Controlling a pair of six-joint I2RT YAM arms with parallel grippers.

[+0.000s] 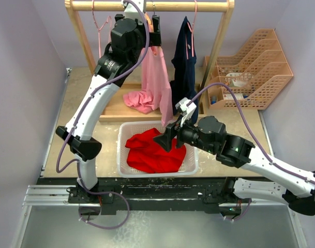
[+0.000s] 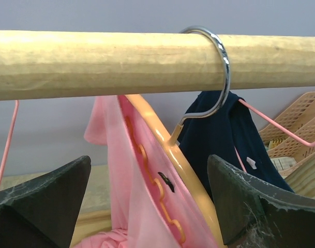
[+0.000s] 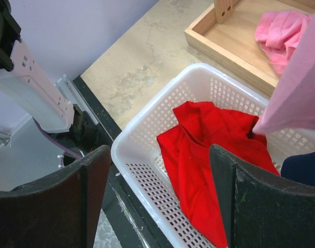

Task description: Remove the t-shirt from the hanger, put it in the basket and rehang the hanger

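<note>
Your left fingers (image 2: 48, 201) stand wide and empty on either side of the pale orange plastic hanger (image 2: 170, 155), which hangs from the round wooden rail (image 2: 95, 62) with the pink t-shirt (image 1: 158, 77) on it, while your right fingers (image 3: 260, 206) gape, holding nothing, above the white plastic basket (image 3: 152, 126) of red cloth (image 3: 209, 144).

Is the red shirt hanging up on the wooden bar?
No, the red shirt lies crumpled inside the white basket, well below the wooden bar.
</note>
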